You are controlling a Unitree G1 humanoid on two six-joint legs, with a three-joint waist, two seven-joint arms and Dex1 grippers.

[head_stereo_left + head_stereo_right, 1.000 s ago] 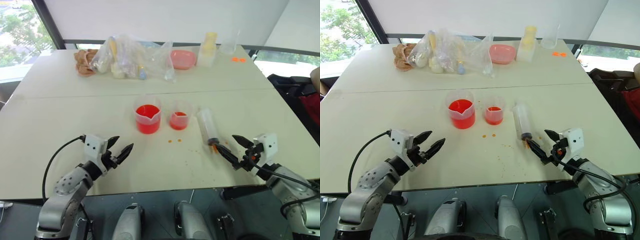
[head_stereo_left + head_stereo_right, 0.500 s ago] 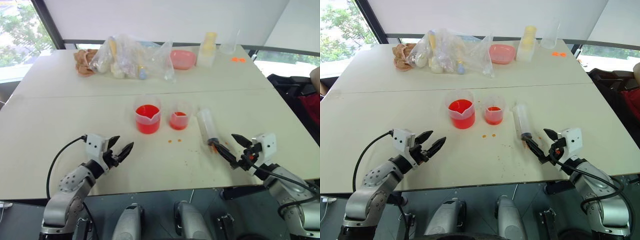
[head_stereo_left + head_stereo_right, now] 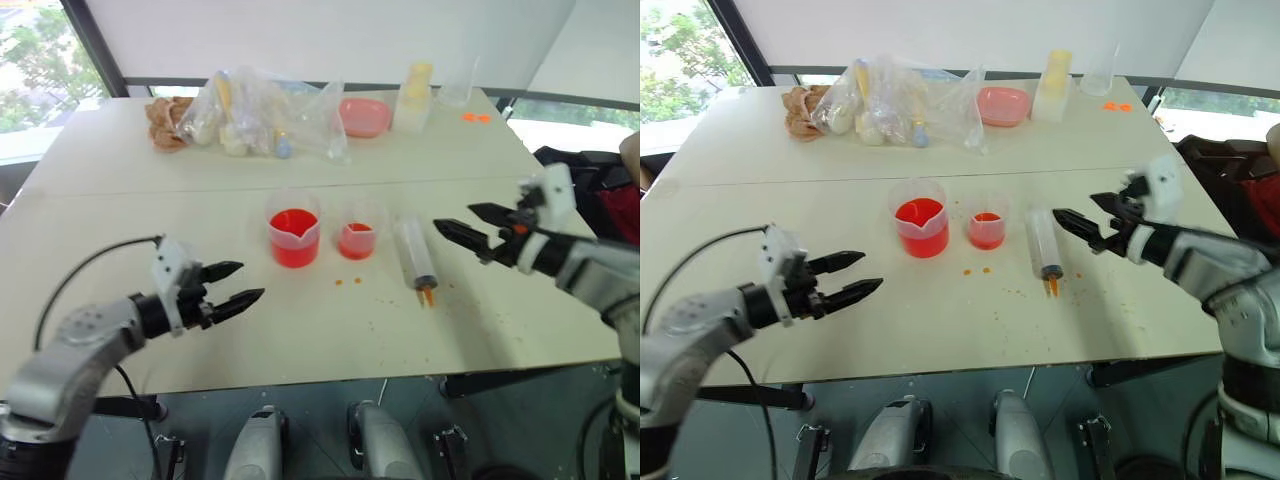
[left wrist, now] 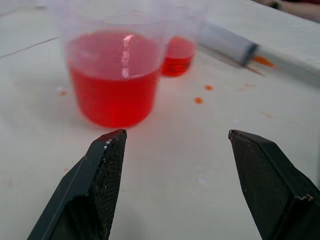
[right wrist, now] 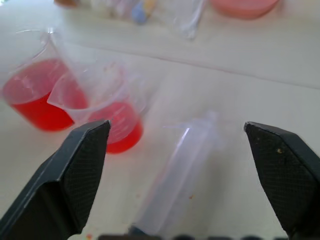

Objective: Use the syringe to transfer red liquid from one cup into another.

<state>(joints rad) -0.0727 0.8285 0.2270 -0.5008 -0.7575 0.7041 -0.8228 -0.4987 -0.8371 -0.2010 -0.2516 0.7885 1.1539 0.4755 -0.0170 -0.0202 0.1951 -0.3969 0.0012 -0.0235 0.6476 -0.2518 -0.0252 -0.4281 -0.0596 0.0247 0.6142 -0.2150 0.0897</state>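
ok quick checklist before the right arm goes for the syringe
1. Syringe free to grab: ok, it lies flat on the table, nothing touching it.
2. Right gripper ready: ok, open, empty, in the air just beside the syringe.
3. Left gripper out of the way: ok, open, empty, on the left side of the cups.
4. Source cup: ok, the big cup holds plenty of red liquid.
5. Small cup close to the syringe: ok, upright, apart from it, but a knock risk.
6. Syringe empty: ok, the barrel is clear.
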